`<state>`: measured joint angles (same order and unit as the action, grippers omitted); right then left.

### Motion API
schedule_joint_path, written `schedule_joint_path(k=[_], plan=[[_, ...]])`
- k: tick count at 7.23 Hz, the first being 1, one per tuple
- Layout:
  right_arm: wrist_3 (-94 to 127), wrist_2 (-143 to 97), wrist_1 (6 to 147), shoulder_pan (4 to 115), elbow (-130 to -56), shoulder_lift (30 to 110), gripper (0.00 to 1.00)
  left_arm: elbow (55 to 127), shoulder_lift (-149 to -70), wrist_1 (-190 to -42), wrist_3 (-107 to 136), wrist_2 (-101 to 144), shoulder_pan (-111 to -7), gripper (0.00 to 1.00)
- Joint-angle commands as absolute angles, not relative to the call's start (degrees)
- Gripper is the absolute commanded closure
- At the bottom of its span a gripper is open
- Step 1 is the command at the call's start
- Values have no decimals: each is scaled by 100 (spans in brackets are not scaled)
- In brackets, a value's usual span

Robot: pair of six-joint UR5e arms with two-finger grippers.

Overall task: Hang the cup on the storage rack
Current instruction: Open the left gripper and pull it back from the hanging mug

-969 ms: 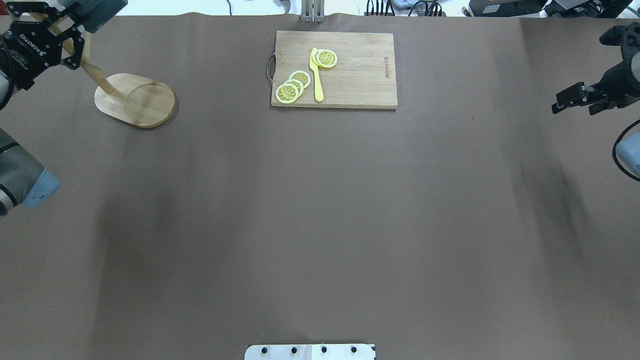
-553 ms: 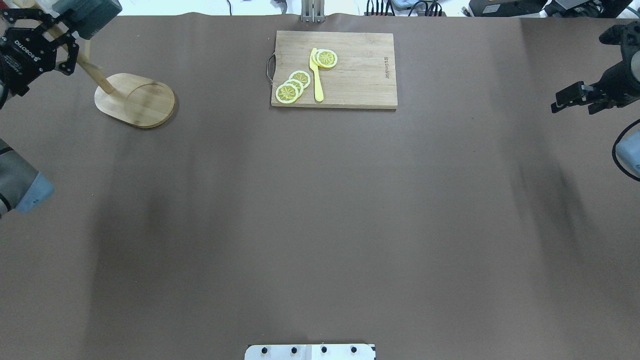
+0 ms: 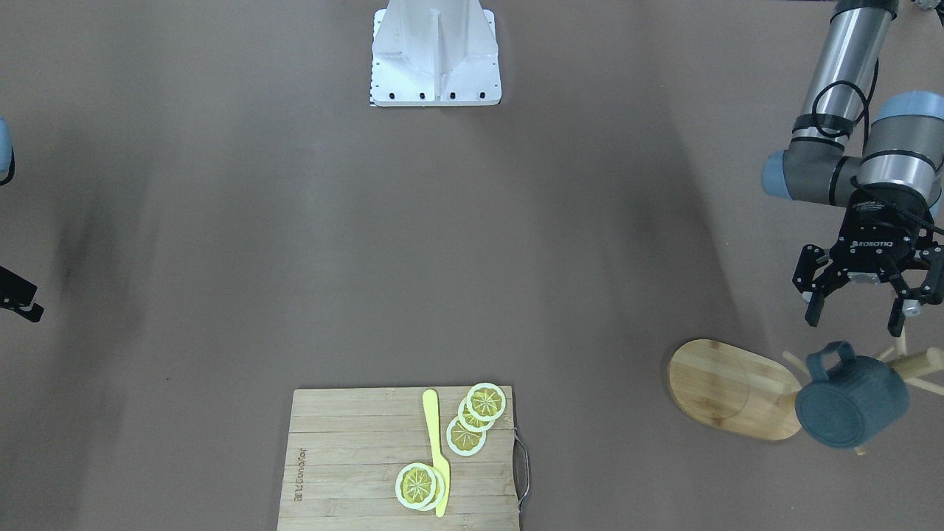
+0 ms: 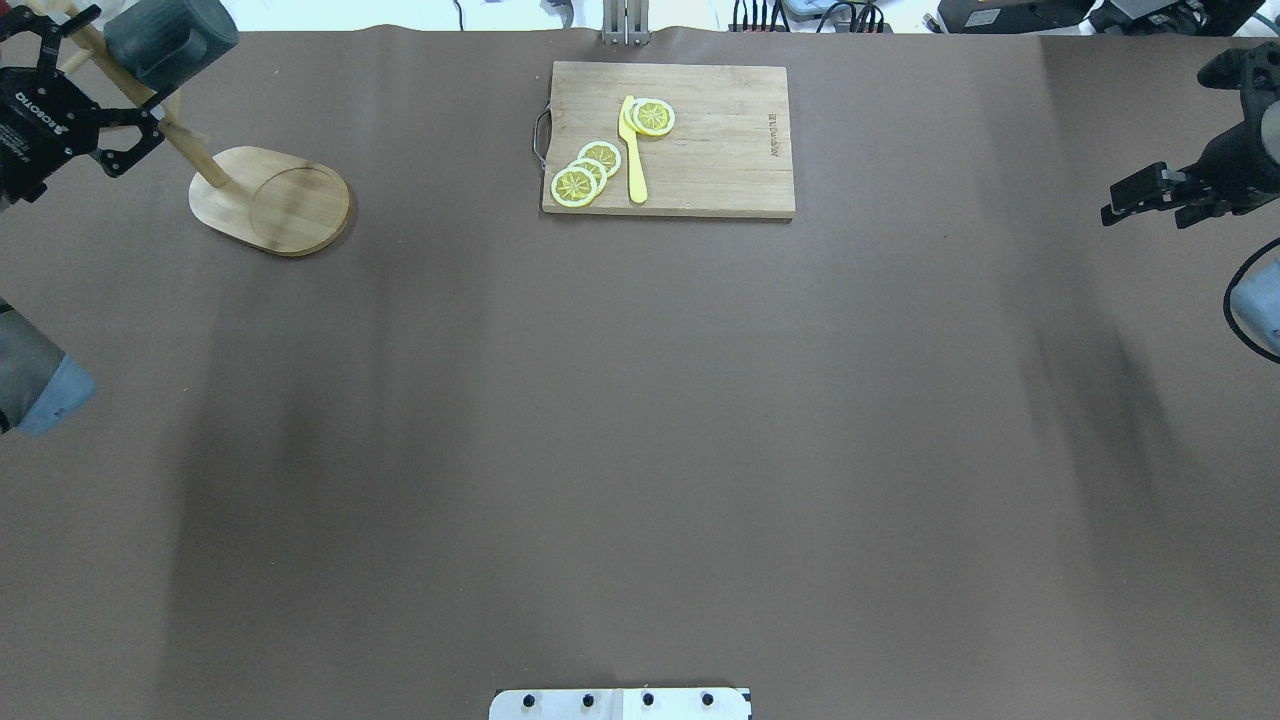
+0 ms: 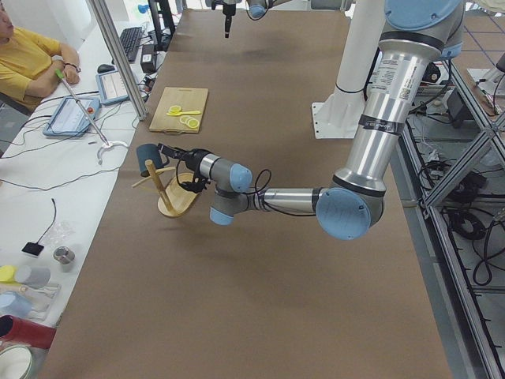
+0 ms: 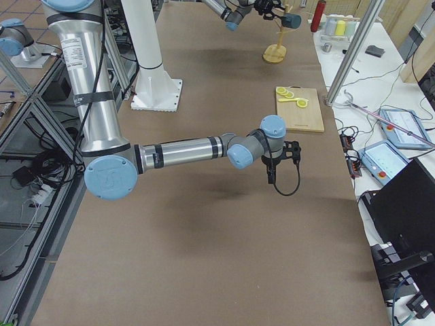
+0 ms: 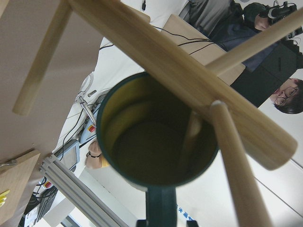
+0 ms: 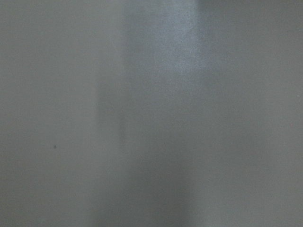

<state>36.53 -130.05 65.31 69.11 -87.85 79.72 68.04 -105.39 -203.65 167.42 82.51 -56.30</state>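
- The cup [image 3: 848, 402] is off the counter [image 3: 472, 243], up among the pegs of the rack [image 3: 726, 387]. It lies tipped on its side.
- From the front, the cup's round bottom faces the camera and its loop handle points up and toward the robot.
- The left wrist view looks straight into the cup's yellow-green mouth. The thick post crosses in front of the mouth and the handle is at the bottom edge.
- I cannot tell which peg carries the cup, because its body hides the spot.
- The rack stands on its flat oval base at the far corner of the counter on the robot's left. Its post leans toward the counter's left end in both fixed views.
- The left gripper [image 3: 859, 313] hangs just on the robot's side of the cup. It points at the cup but is clear of it, with the jaws spread wide and nothing between them.
- The right gripper [image 6: 272, 175] is well apart at the other end of the counter, above bare surface. I cannot tell how its jaws stand. Its wrist camera shows only blurred brown cover.
- A cutting board [image 3: 354, 457] lies mid-counter at the far edge, with lemon slices [image 3: 476, 417] and a yellow knife [image 3: 436, 450] on it.
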Motion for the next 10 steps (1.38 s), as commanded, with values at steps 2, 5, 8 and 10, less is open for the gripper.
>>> schedule_joint_path(k=[2,5,8,10], plan=[[3656,-12999,6530,6917,-8798,7972,0,7047,-9847,-21214,15976,8418,-5634,2],[3648,-12999,6530,6908,-8763,7972,0,7163,-9344,-21252,13289,9201,-5695,2],[3647,-12868,6417,6908,-8772,7972,0,7145,-9124,-20667,9241,9325,-5922,2],[3656,-12814,6205,6917,-8701,7980,0,7119,-9088,-20226,7200,9325,-6177,2]])
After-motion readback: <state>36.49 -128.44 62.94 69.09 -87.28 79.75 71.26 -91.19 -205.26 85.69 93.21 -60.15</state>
